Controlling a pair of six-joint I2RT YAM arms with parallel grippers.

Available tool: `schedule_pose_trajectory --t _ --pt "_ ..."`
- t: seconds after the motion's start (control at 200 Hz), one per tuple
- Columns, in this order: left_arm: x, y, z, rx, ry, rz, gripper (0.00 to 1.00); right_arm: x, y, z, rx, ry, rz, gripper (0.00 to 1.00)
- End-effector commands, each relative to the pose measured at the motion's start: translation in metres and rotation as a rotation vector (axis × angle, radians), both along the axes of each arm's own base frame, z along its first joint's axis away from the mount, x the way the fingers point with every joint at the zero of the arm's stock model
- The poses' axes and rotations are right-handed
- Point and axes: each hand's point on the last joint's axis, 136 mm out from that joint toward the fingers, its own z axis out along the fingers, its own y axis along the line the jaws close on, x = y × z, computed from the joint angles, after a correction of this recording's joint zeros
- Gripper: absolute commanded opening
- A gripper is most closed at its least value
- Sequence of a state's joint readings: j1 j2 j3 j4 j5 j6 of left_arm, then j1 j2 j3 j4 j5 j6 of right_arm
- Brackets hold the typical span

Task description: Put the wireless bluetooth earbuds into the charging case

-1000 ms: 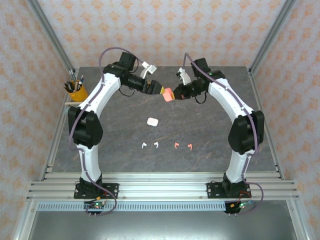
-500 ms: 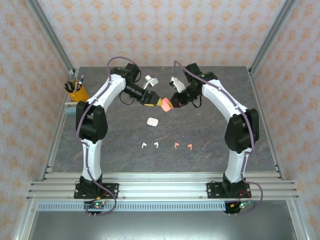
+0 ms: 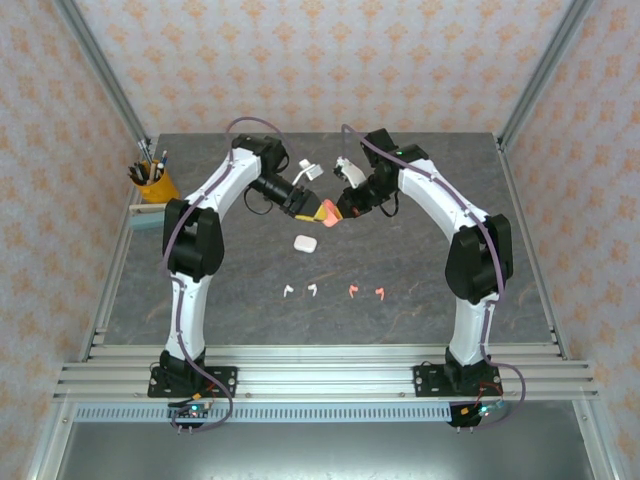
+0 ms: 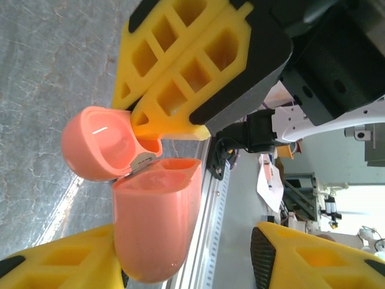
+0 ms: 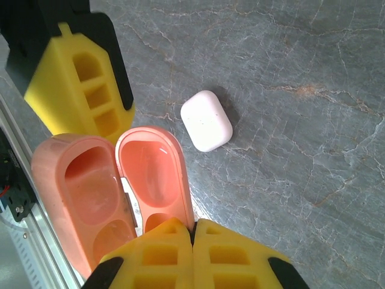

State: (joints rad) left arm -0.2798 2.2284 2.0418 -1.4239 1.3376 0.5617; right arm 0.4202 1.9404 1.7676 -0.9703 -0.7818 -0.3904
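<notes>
The right end effector [image 5: 194, 226] has its yellow fingers pressed together, pinching the thin rim of the open lid [image 4: 99, 144] of the coral-pink charging case [image 5: 78, 198]. The left end effector [image 4: 186, 241] stands spread on either side of the case body [image 4: 156, 223]: one finger [image 4: 60, 265] lies against the body, while the other finger [image 4: 313, 259] is apart from it, with a gap between. In the top view the two end effectors, left [image 3: 305, 207] and right [image 3: 343, 207], meet above the middle of the table [image 3: 430, 270] with the case held off its surface between them, lid swung open and both inner cavities bare. A closed white case [image 3: 306, 242] lies flat on the table just nearer the bases. Nearer still, well apart from both cases, a row of four lies on the table: a white earbud [image 3: 288, 291], a second white earbud [image 3: 313, 290], a coral-pink earbud [image 3: 353, 291] and a second coral-pink earbud [image 3: 380, 292]. A yellow pen cup [image 3: 152, 185] stands at the table's left edge.
</notes>
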Motion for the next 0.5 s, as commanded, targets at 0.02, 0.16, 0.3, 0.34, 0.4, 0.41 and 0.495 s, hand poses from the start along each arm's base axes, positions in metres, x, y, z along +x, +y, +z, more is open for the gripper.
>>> schedule_pose_trajectory --t 0.02,0.16,0.3,0.34,0.4,0.41,0.495 --pt "-0.0113 -0.0054 0.0089 -0.043 0.038 -0.040 0.55 -0.0007 0.0054 0.0137 0.023 -0.026 0.028 0.00" --pt "-0.0108 -0.0085 0.0088 -0.048 0.038 -0.046 0.52 -0.0022 0.0083 0.0148 0.025 -0.027 0.034 0.00" --pt "-0.0106 -0.0098 0.0070 -0.046 0.041 -0.049 0.50 -0.0025 0.0110 0.0140 0.023 -0.027 0.040 0.00" --pt "-0.0104 -0.0099 0.0069 -0.046 0.042 -0.049 0.49 -0.0027 0.0119 0.0140 0.025 -0.025 0.041 0.00" --pt "-0.0097 -0.0103 0.0066 -0.048 0.042 -0.049 0.47 -0.0022 0.0119 0.0136 0.025 -0.025 0.040 0.00" --pt "-0.0096 -0.0104 0.0068 -0.050 0.042 -0.049 0.46 -0.0019 0.0117 0.0134 0.024 -0.024 0.039 0.00" --pt "-0.0088 -0.0113 0.0080 -0.055 0.038 -0.048 0.44 -0.0024 0.0118 0.0128 0.022 -0.023 0.040 0.00"
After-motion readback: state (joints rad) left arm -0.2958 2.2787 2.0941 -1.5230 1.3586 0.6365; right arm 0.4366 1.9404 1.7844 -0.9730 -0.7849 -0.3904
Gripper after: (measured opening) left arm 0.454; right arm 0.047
